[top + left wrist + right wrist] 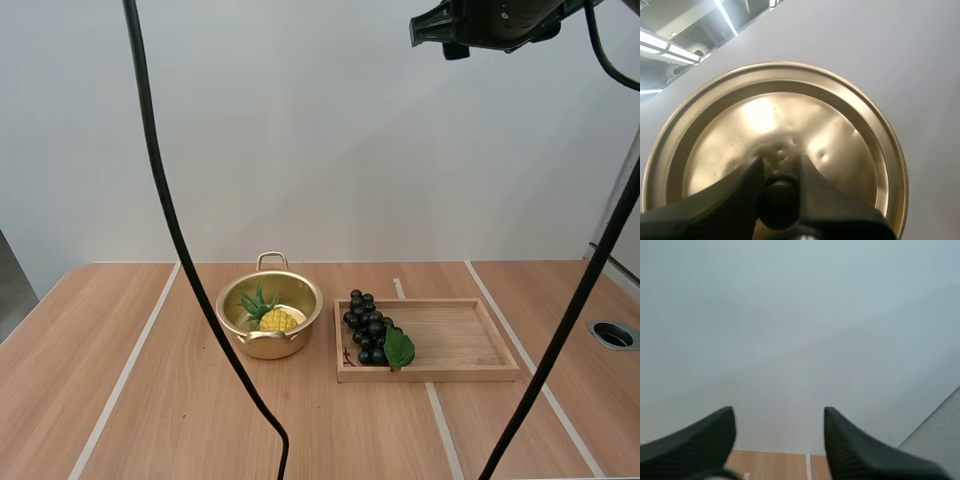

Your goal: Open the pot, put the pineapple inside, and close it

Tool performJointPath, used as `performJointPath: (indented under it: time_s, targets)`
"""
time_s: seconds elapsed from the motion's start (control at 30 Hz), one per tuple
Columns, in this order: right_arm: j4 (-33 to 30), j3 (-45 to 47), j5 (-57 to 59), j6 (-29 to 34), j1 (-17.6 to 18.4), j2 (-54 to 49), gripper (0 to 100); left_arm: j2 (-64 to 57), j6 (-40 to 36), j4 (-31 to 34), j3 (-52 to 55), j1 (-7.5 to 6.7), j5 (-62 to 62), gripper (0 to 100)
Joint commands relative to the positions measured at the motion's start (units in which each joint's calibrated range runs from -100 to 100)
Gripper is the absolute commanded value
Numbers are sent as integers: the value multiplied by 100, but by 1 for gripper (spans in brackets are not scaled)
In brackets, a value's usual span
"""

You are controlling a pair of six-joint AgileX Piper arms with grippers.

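Observation:
The gold pot (270, 316) stands open on the table, with the yellow pineapple (275, 319) and its green leaves inside. In the left wrist view my left gripper (780, 164) is shut on the black knob (778, 200) of the gold lid (840, 125), which it holds up against the pale wall. My right gripper (779, 412) is open with nothing between its fingers and faces the wall above the table's far edge. High above the table's right side hangs my right arm (490, 22).
A wooden tray (460, 340) lies right of the pot. A bunch of dark grapes (367, 327) with a green leaf (399, 349) rests at its left end. A round hole (613, 334) is set in the table at the far right.

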Motion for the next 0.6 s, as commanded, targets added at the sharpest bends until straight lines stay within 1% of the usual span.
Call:
performJointPath:
  time_s: [0.0, 0.03, 0.13, 0.3, 0.43, 0.57]
  targets:
    - [-37, -43, 90, 301, -145, -110, 9, 15, -106, -5, 39, -18, 0, 0]
    - [-37, -43, 130, 375, -186, -110, 0, 28, -148, -5, 39, -18, 0, 0]
    - [-37, -43, 126, 427, -277, -110, 0, 59, -198, -5, 39, -18, 0, 0]
    - [-37, -43, 142, 427, -283, -110, 0, 298, -317, -5, 39, -18, 0, 0]
    - [-37, 143, 98, 427, -283, -96, 0, 529, -406, -5, 55, -18, 0, 0]
    - [-37, 446, -48, 427, -283, -26, 0, 647, -385, -5, 597, -18, 0, 0]
